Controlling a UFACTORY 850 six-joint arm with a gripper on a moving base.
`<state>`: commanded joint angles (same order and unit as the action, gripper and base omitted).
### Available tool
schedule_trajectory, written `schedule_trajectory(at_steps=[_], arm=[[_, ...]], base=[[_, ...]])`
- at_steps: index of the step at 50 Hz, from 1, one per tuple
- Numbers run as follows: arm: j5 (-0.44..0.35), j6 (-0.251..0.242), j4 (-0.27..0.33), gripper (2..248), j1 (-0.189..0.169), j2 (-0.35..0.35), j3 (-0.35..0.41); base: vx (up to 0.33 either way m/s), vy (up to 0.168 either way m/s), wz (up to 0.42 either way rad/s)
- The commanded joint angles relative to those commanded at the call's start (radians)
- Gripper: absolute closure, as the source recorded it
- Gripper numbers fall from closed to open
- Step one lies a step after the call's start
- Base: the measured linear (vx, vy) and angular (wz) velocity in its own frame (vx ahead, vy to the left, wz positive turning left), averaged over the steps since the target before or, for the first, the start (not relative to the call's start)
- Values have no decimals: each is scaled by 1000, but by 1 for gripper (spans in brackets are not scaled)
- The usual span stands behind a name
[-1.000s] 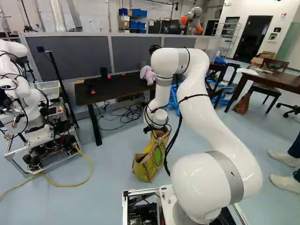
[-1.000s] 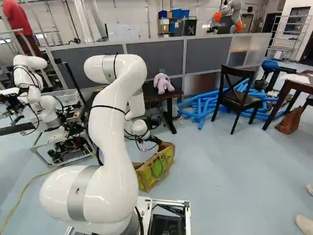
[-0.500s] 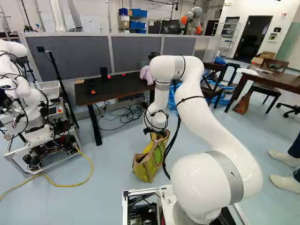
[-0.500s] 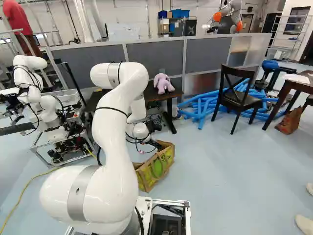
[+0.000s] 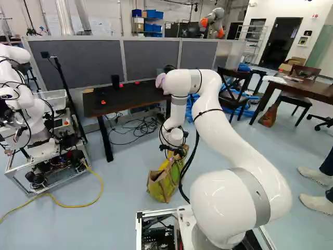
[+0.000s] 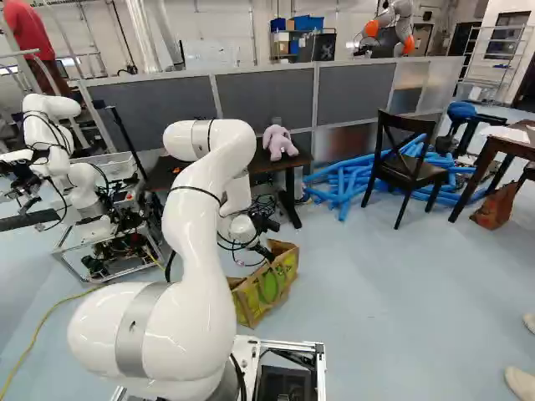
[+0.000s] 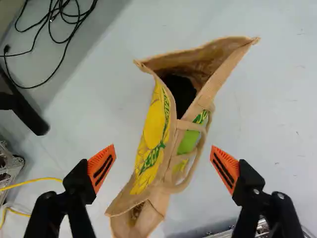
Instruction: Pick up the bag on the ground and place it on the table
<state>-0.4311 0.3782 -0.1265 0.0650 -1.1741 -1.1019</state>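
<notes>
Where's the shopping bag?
In the wrist view, the shopping bag is on the floor below the open claw, ungripped; in the right base view, it's just right of the arm.

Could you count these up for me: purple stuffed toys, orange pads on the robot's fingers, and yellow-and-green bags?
Purple stuffed toy: 1
Orange finger pads: 2
Yellow-and-green bag: 1
Total: 4
</notes>
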Motion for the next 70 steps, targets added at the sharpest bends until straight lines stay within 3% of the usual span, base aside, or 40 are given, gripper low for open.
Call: schedule_trajectory(at_steps=[70], arm=[[211, 0, 0, 3, 10, -287, -294]], base=[[0, 0, 0]])
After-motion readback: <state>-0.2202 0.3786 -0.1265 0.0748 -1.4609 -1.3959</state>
